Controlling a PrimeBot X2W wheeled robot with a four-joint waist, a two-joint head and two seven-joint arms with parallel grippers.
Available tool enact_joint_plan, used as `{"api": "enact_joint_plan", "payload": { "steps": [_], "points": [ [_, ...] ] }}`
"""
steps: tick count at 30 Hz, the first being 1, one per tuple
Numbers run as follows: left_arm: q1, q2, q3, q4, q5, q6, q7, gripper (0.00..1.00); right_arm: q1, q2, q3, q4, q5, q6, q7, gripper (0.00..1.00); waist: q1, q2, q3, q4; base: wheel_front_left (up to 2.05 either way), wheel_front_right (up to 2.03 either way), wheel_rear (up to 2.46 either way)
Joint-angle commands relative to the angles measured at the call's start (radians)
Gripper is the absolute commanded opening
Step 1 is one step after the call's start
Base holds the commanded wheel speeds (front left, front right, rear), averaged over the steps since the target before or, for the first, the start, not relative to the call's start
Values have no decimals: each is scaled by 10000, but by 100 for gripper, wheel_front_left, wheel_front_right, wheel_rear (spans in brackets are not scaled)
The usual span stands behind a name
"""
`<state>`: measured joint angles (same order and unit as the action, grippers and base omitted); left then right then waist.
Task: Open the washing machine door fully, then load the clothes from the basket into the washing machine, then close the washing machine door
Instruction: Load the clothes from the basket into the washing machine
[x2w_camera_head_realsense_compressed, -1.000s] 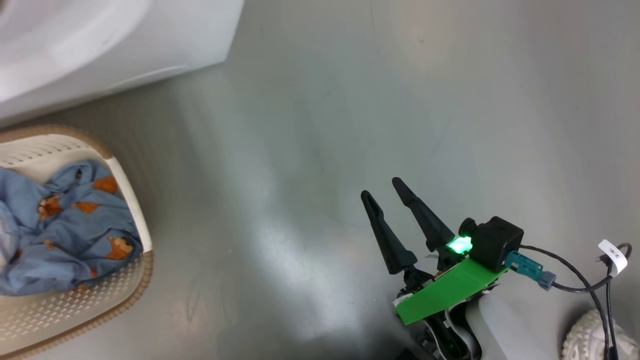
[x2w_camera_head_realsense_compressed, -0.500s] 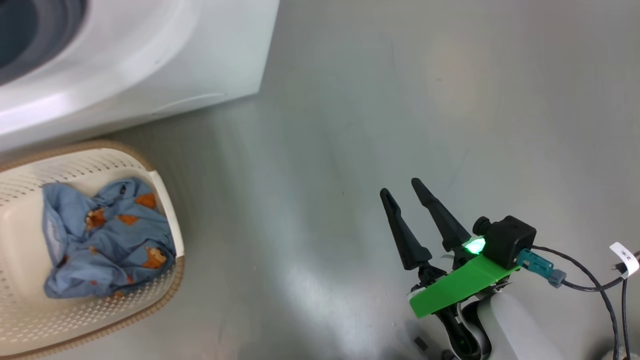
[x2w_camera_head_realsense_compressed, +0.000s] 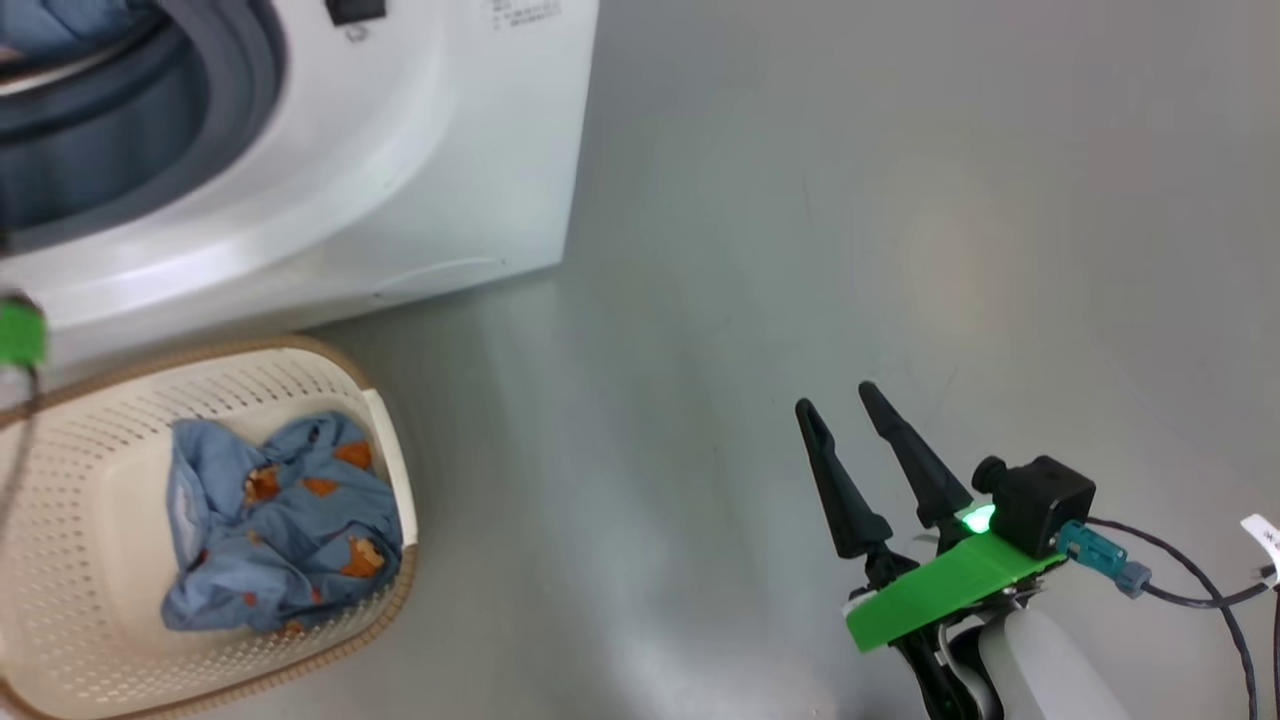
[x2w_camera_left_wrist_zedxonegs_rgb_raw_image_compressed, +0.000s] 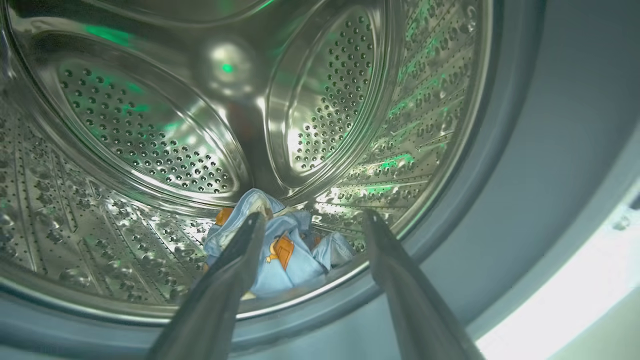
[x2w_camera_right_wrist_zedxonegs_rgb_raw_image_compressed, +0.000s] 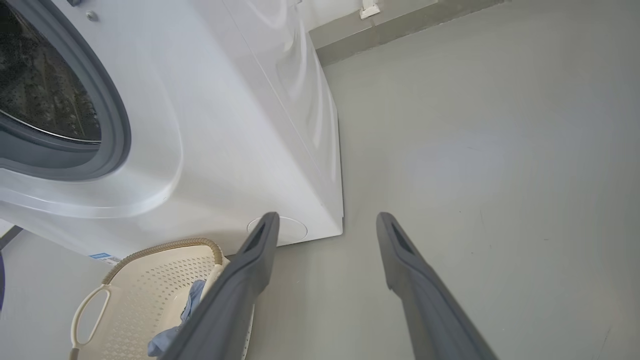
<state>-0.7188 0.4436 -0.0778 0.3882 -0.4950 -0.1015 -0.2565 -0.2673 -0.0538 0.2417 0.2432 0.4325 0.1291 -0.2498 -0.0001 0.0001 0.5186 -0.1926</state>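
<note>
The white washing machine (x2w_camera_head_realsense_compressed: 430, 150) stands at the upper left with its drum mouth uncovered; its door is out of view. My left gripper (x2w_camera_left_wrist_zedxonegs_rgb_raw_image_compressed: 315, 216) reaches into the steel drum (x2w_camera_left_wrist_zedxonegs_rgb_raw_image_compressed: 150, 125), open and empty. Just beyond its fingertips, a light blue garment (x2w_camera_left_wrist_zedxonegs_rgb_raw_image_compressed: 287, 255) lies on the drum floor. The cream basket (x2w_camera_head_realsense_compressed: 90, 470) sits on the floor before the machine and holds more blue clothes (x2w_camera_head_realsense_compressed: 280, 520). My right gripper (x2w_camera_head_realsense_compressed: 840, 400) hovers open over bare floor, well right of the basket. The right wrist view shows the basket (x2w_camera_right_wrist_zedxonegs_rgb_raw_image_compressed: 145, 295) to the left of the right gripper (x2w_camera_right_wrist_zedxonegs_rgb_raw_image_compressed: 327, 217).
Grey floor (x2w_camera_head_realsense_compressed: 850, 200) spreads to the right of the machine. A grey rubber ring (x2w_camera_right_wrist_zedxonegs_rgb_raw_image_compressed: 112, 125) lines the drum mouth. A round flap (x2w_camera_right_wrist_zedxonegs_rgb_raw_image_compressed: 290, 229) sits low on the machine's front. A wall base (x2w_camera_right_wrist_zedxonegs_rgb_raw_image_compressed: 400, 25) runs behind the machine.
The head camera has moved, so the machine's drum mouth and more of the basket have come into view. The right gripper stays open but has risen a little.
</note>
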Motion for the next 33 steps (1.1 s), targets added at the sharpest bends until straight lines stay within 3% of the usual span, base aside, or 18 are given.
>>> {"api": "enact_joint_plan", "payload": {
  "steps": [1,14,33],
  "points": [
    [528,297,517,-399,165,24,-52,100,287,36,147,-139,-40,16,-120,100,1,-1,-459,166,0,0,0],
    [3352,-1118,2020,-1755,1153,-55,-53,100,526,36,-149,89,-376,16,-120,100,1,-1,-1607,419,0,0,0],
    [6445,-3172,3062,-3013,2682,-248,-53,100,1022,36,-535,320,-956,16,-120,100,1,-1,-3325,763,0,0,0]
  ]
}}
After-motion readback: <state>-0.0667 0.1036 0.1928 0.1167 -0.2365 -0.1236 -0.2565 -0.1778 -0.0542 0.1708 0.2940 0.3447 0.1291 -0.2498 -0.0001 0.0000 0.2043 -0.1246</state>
